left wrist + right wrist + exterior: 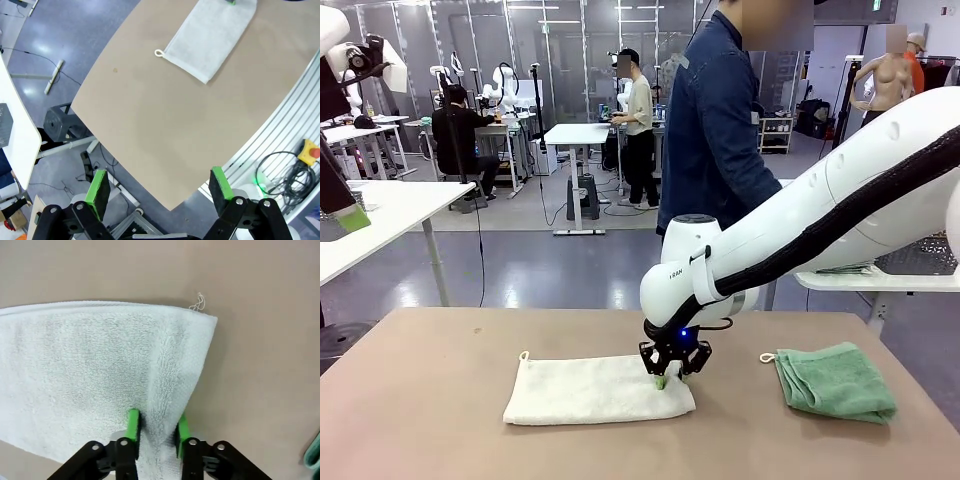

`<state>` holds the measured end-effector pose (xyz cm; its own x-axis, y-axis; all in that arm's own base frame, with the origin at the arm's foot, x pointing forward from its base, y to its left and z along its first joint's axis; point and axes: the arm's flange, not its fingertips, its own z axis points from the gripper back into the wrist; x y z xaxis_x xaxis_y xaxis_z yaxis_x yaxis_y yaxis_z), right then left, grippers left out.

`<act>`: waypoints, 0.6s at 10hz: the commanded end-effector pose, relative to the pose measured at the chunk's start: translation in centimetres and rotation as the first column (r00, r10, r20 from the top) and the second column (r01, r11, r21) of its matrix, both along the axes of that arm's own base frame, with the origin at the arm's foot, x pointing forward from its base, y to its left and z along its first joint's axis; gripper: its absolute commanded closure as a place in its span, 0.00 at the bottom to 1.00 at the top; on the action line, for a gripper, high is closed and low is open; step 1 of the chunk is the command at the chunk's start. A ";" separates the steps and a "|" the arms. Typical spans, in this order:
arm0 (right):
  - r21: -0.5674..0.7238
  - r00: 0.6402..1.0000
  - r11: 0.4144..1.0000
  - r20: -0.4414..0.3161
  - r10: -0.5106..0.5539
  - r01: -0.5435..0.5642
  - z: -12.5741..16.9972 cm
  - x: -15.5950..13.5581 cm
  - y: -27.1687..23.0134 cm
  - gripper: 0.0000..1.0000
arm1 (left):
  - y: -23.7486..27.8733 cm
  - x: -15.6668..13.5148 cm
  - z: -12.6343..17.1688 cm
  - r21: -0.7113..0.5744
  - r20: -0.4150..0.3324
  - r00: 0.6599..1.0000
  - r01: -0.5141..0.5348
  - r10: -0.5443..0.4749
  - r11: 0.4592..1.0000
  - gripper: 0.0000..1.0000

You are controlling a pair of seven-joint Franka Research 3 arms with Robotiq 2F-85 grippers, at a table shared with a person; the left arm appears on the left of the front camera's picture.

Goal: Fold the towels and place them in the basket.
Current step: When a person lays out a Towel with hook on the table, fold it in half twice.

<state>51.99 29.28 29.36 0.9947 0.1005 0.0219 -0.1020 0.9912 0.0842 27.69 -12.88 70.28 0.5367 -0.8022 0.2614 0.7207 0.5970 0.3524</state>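
Right end effector (674, 372) down on the brown desk (420, 400), green pads (133, 424) pinched on a raised fold at the near right corner of the cream-white terry towel (595, 390), spread flat mid-desk. Folded mint green terry towel (835, 381) lying well apart toward the right edge, white loop at its corner. Left end effector (159, 189) hanging high above the desk, jaws wide apart, gripping nothing.

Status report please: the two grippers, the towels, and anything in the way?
Right gripper pinching white towel at its edge. Left gripper open, high over the table. Green towel folded, waiting. Nothing blocking.
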 end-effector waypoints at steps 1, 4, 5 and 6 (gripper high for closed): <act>-0.014 0.999 0.999 -0.003 -0.045 0.045 -1.5 -0.4 0.1 1.00 | 0.1 0.0 0.1 0.010 0.019 1.000 -0.013 0.013 1.000 0.00; -0.026 0.999 0.999 -0.002 -0.043 0.043 -1.5 -0.7 0.3 1.00 | 0.1 0.0 0.1 0.010 0.019 1.000 -0.013 0.013 1.000 0.00; -0.040 0.999 0.998 0.000 -0.043 0.043 -1.3 -0.8 0.2 1.00 | 0.1 0.0 0.1 0.010 0.019 1.000 -0.013 0.013 1.000 0.00; -0.056 0.999 0.998 -0.003 -0.040 0.040 -0.6 -1.0 -0.4 1.00 | 0.1 0.0 0.1 0.010 0.019 1.000 -0.013 0.013 1.000 0.00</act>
